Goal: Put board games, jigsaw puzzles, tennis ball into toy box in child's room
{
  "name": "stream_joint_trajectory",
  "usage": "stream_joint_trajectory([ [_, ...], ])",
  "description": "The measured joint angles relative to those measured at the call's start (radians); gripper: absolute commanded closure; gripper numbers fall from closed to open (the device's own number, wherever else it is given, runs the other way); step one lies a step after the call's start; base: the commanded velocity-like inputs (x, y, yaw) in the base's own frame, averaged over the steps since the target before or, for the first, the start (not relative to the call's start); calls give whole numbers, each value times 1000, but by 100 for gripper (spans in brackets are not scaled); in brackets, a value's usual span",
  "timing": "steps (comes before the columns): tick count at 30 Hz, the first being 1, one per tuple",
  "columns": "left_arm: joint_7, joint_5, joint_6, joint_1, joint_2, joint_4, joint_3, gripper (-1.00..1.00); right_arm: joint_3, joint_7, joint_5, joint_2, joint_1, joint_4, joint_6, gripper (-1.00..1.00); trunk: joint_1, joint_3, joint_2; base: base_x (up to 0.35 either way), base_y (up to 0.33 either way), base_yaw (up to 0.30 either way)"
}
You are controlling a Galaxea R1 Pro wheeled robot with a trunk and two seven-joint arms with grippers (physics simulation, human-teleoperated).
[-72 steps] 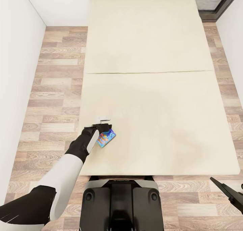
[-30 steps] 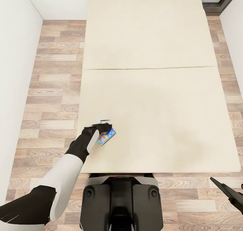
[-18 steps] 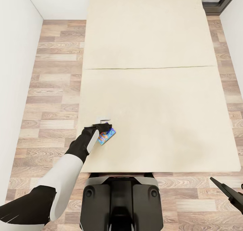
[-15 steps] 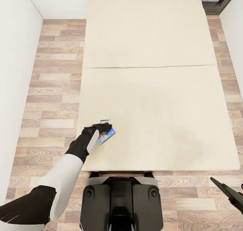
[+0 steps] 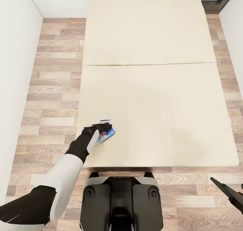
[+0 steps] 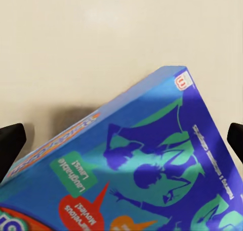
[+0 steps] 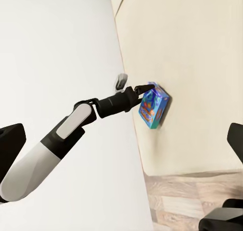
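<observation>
One board game [image 5: 107, 135] is in hand: a blue box w/ cartoon figures, clamped in the left gripper [image 5: 101, 127] at roughly 7 o'clock on the bed [image 5: 158, 99], near its left edge. The right wrist view shows the box [image 7: 153, 107] held clear of the mattress, tilted, pinched at one end by the left gripper [image 7: 135, 97]. The left wrist view has the box [image 6: 136, 175] close up between the dark fingertips [image 6: 10, 147].

Vs. a couple secs ago the bed has slid up and away in the head view and more floor [image 5: 50, 89] shows at 6 o'clock, while arm and box keep their spot in frame. So the base is backing off, not the box moving. Pickup looks done; carry to the toy box comes next, imo.

Right gripper [image 5: 233, 197] sits low at 4 o'clock; its fingertips [image 7: 11, 140] are spread wide apart, holding nothing.
</observation>
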Motion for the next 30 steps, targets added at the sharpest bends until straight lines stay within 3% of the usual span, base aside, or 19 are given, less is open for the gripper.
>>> stream_joint_trajectory([
  [30, 0, -1, 0, 0, 1, 0, 0, -100, 0, -1, 0, 0, 0, 0, 0, -100, 0, 0, 0, -151, -54, 0],
])
